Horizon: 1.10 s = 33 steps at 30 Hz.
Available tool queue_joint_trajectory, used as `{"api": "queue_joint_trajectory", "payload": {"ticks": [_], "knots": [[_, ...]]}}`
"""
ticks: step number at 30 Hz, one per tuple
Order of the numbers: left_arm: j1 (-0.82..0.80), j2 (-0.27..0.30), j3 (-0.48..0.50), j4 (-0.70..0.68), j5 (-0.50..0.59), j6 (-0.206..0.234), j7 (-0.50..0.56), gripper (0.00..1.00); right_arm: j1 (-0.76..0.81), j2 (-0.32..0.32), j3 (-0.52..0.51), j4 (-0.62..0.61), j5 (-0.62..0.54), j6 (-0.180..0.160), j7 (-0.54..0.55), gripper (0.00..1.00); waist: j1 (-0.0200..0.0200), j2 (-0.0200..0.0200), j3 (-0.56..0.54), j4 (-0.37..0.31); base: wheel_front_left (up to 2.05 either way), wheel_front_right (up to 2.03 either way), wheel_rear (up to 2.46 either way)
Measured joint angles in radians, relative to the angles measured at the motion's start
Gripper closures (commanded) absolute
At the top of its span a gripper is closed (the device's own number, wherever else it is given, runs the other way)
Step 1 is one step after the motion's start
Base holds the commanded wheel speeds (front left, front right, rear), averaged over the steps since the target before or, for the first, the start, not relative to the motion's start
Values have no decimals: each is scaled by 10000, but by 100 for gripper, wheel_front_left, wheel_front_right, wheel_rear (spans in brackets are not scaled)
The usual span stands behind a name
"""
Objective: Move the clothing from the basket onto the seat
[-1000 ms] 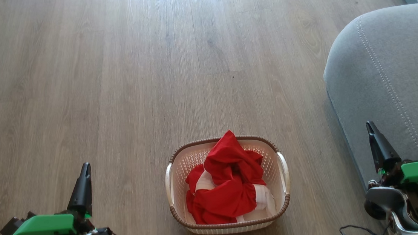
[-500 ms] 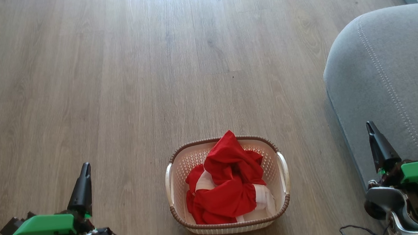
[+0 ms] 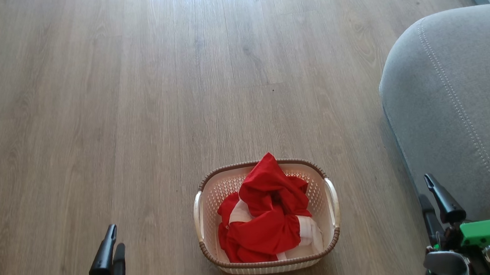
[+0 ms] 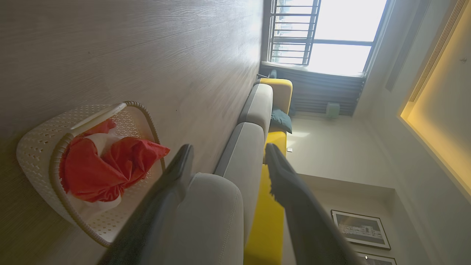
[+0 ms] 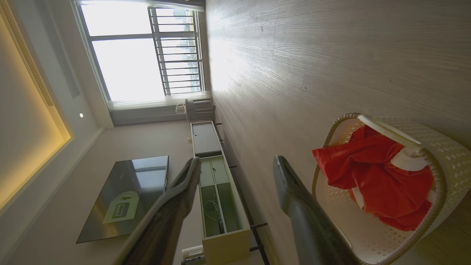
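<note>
Crosswise, long axis of basket [image 3: 270, 266]

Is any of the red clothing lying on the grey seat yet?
No, the red clothing sits bunched inside the basket, apart from the grey seat.

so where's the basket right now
In the head view the basket sits on the wooden floor at lower centre, holding the red clothing. The grey seat is off to its right, apart from it.
</note>
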Motion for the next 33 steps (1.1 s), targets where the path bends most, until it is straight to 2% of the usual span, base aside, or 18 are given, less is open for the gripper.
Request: {"api": "queue_joint_trajectory", "payload": {"ticks": [12,19,33], "knots": [[-291,12,-36,-6,614,-2,-326,0,-365,-105,428,-19,-374,2,-343,0,0,0,20,-13,0,0,0],[-508,13,-31,-6,1459,-2,-502,0,-678,-305,784,54,-826,2,-575,0,0,0,38,-22,0,0,0],[-825,36,-198,-61,3699,-4,-930,0,-1212,-575,1409,207,-2569,2,-993,0,0,0,81,-36,0,0,0]]}}
